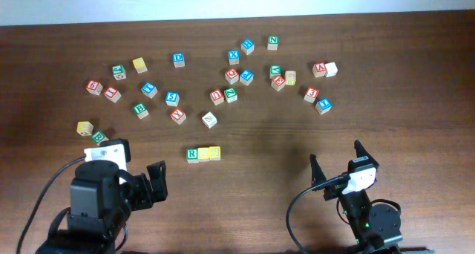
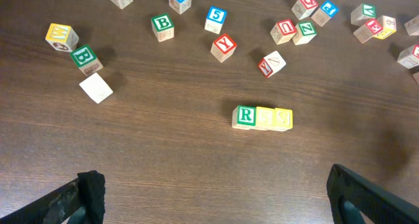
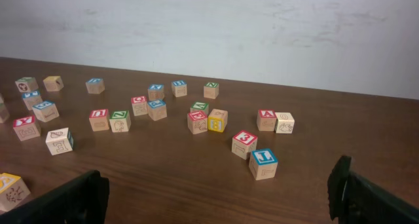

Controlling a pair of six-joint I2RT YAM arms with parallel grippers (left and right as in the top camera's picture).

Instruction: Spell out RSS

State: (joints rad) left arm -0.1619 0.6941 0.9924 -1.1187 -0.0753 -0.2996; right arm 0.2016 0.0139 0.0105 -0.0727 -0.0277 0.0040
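Note:
A green R cube (image 1: 192,154) and two yellow-faced cubes (image 1: 203,154) (image 1: 215,153) stand touching in a row on the table's front middle. The left wrist view shows them too: R cube (image 2: 245,116), then the yellow cubes (image 2: 264,118) (image 2: 282,118). My left gripper (image 1: 152,183) (image 2: 213,198) is open and empty, below and left of the row. My right gripper (image 1: 335,161) (image 3: 216,194) is open and empty at the front right, well away from the row.
Many other letter cubes lie scattered across the back half of the table, among them a green B cube (image 1: 140,109) (image 2: 162,25), a blue L cube (image 3: 263,164) and a red 3 cube (image 3: 244,144). A yellow cube (image 1: 84,128) and a green cube (image 1: 99,137) sit near my left arm.

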